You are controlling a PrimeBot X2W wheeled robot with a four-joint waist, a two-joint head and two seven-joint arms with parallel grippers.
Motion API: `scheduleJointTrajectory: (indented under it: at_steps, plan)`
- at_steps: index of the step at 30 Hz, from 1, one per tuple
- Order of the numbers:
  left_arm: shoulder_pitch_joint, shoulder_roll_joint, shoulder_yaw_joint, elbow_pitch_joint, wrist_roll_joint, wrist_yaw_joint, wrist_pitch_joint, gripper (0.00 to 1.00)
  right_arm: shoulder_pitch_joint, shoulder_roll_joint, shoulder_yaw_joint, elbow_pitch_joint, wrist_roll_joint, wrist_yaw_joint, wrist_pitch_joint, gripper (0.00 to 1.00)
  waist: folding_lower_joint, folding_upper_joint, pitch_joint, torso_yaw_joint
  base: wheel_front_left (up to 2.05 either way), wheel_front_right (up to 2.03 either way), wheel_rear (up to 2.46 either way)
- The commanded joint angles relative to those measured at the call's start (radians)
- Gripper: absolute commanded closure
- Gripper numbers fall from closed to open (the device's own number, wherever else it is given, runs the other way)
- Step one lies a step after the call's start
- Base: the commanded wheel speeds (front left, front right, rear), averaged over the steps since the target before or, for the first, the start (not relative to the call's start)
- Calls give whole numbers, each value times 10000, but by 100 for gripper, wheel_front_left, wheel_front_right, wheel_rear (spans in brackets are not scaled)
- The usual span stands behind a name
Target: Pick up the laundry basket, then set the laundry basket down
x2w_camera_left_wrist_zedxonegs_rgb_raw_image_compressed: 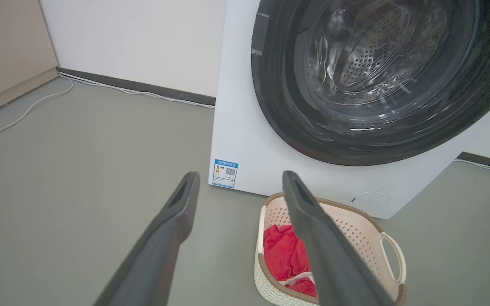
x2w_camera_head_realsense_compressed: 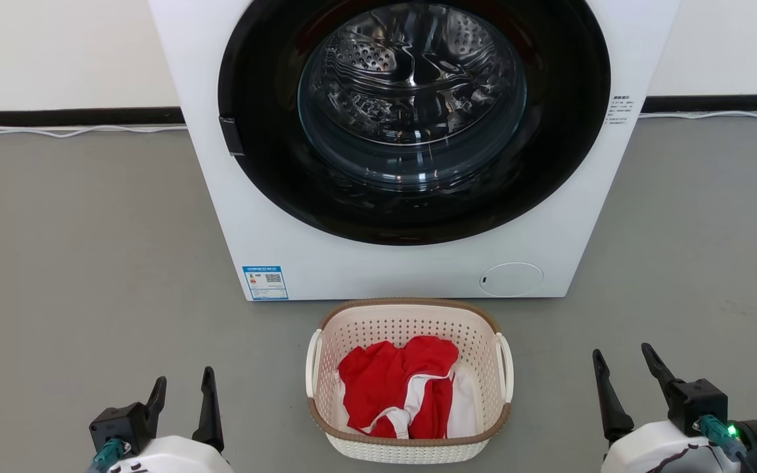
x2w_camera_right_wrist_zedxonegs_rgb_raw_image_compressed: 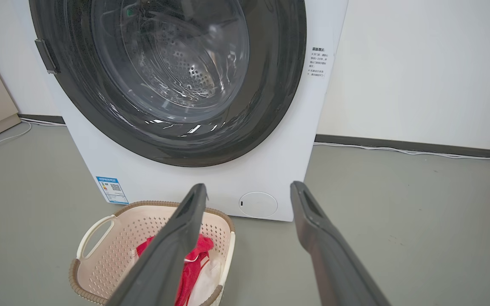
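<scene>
The laundry basket (x2w_camera_head_realsense_compressed: 483,341) is small, cream-white and perforated, with a brown rim and a white handle on each side. It stands on the grey floor just in front of the washer and holds red and white clothes (x2w_camera_head_realsense_compressed: 398,384). My left gripper (x2w_camera_head_realsense_compressed: 183,381) hangs open to the basket's left, well apart from it. Off to the basket's right, my right gripper (x2w_camera_head_realsense_compressed: 621,353) is open too, with nothing between its fingers. The left wrist view has the basket (x2w_camera_left_wrist_zedxonegs_rgb_raw_image_compressed: 355,225) at lower right; the right wrist view has the basket (x2w_camera_right_wrist_zedxonegs_rgb_raw_image_compressed: 113,242) at lower left.
A white front-loading washer (x2w_camera_head_realsense_compressed: 365,269) with a dark round door (x2w_camera_head_realsense_compressed: 411,118) stands close behind the basket. A white cable (x2w_camera_head_realsense_compressed: 56,131) runs along the wall's dark baseboard. Grey floor (x2w_camera_head_realsense_compressed: 76,263) spreads on both sides of the washer.
</scene>
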Motion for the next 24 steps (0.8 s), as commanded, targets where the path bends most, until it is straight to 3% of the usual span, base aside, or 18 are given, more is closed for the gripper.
scheduleJointTrajectory:
  at_steps: [1,12,13,24]
  plan:
    - [-271,105,335,-187,104,-38,-53,0,-171,-22,255,-208,68,62,-111,0,1,-1,-5,-15,0,0,0]
    - [-252,92,176,-46,296,-197,-53,0,-160,-22,300,-198,78,62,-111,0,1,-1,5,-69,0,0,0]
    - [-1,-11,-93,180,235,-193,1,100,-1,2,38,3,5,0,0,100,1,-1,5,-71,0,0,0]
    - [60,-118,32,432,-625,-251,310,100,27,40,-83,243,1020,-5,357,100,20,-1,-6,-83,0,0,0]
